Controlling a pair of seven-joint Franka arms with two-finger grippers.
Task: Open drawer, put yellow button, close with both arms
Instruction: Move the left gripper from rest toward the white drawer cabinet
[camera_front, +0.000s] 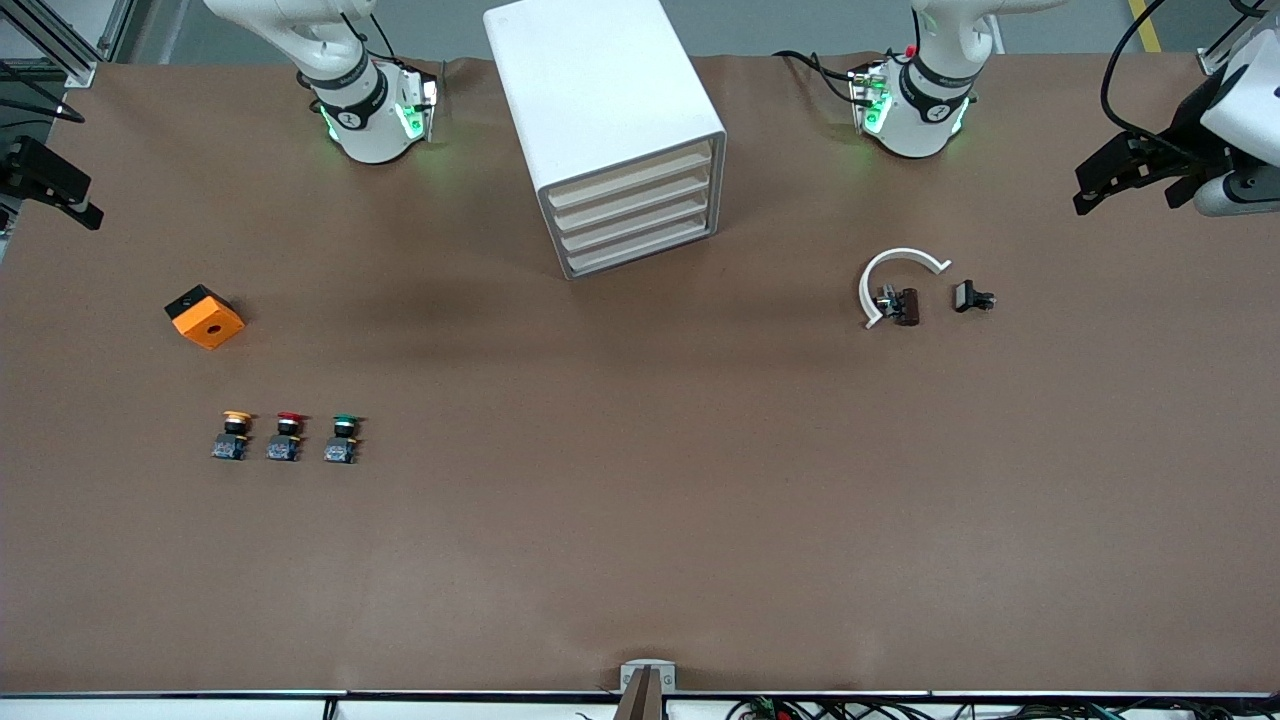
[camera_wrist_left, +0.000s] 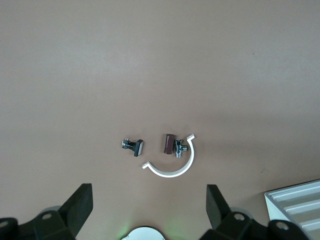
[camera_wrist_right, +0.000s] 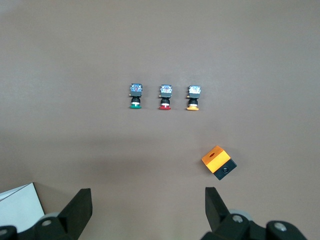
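The white cabinet (camera_front: 600, 90) stands midway between the two arm bases. Its uppermost drawer (camera_front: 630, 172) is shut, like the three below it. The yellow button (camera_front: 235, 435) lies on the table toward the right arm's end, first in a row with a red-capped (camera_front: 288, 437) and a green-capped one (camera_front: 345, 438). The right wrist view shows the yellow button (camera_wrist_right: 193, 97) well below my right gripper (camera_wrist_right: 148, 200), which is open and empty, high over the table. My left gripper (camera_wrist_left: 149, 200) is open and empty too, high over the left arm's end.
An orange and black block (camera_front: 205, 316) sits farther from the front camera than the buttons. Toward the left arm's end lie a white open ring (camera_front: 895, 275), a small brown part (camera_front: 905, 305) and a black clip (camera_front: 970, 297). The cabinet's corner (camera_wrist_left: 300, 200) shows in the left wrist view.
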